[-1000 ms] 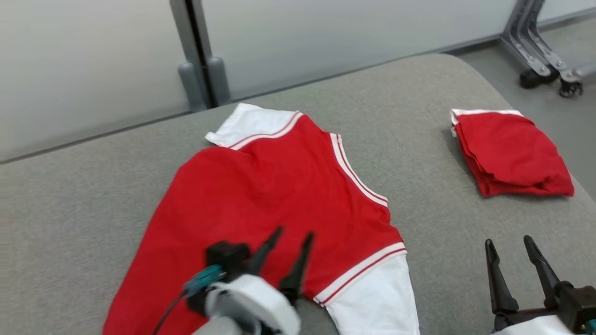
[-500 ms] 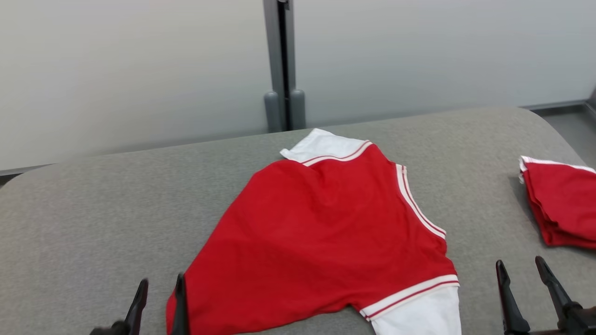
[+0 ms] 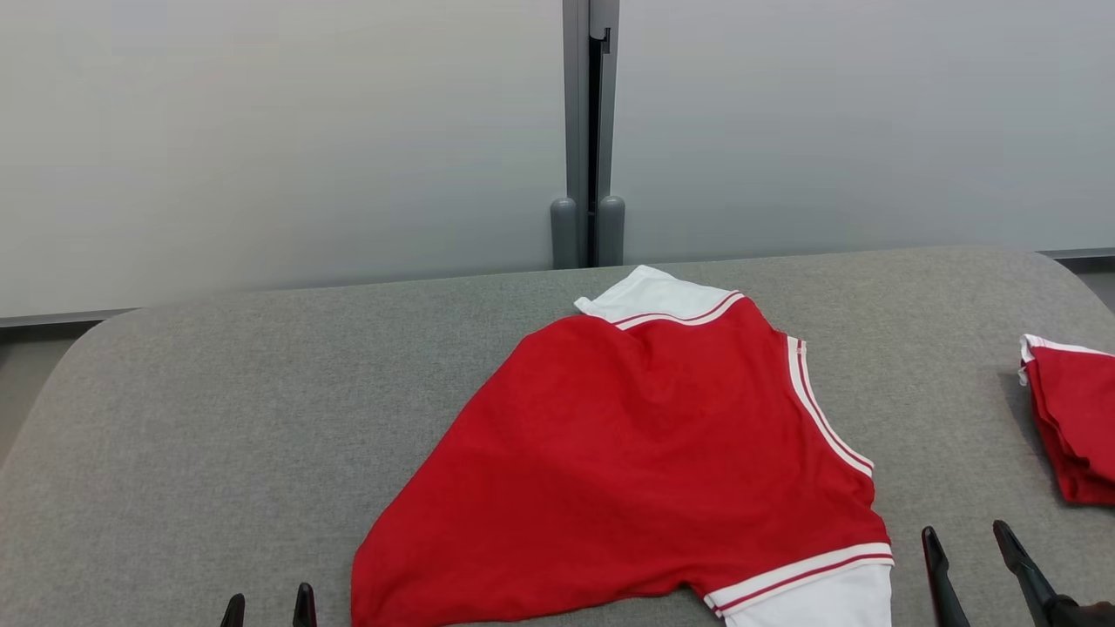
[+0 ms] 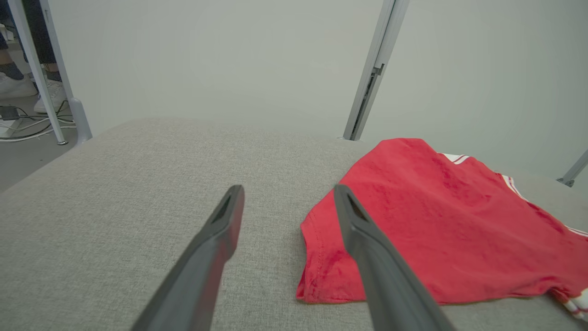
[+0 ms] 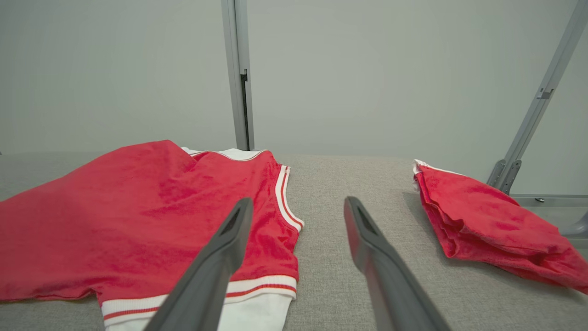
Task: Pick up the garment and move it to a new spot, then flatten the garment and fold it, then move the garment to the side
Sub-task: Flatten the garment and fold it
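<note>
While both sets of jaws hung released and empty over the near edge of the gray counter (image 3: 218, 418), I read the scene from my left side across. My left jaws stood wide apart, their fingers (image 3: 304, 605) low at the counter's near edge, with bare cloth under them and the hem corner (image 4: 308, 280) of the red garment (image 3: 645, 453) just beside the inner finger, not touched. The garment lay in the middle of the counter, spread but not square: its left side tapered toward that corner, the body showed soft ripples, one white sleeve (image 3: 653, 296) pointed away toward the wall post (image 3: 591, 131), and the other white sleeve (image 3: 819, 605) reached the near edge. Next to that sleeve, my right jaws were equally wide, their fingers (image 3: 936, 570) over bare counter and clear of the cloth. Far right lay a folded red garment (image 3: 1076, 418), well apart. I judged the flattening step to be in hand. The next move called for lowering the left jaws onto the hem corner and the right jaws onto the striped cuff side, then drawing outward to smooth the body before any fold.
</note>
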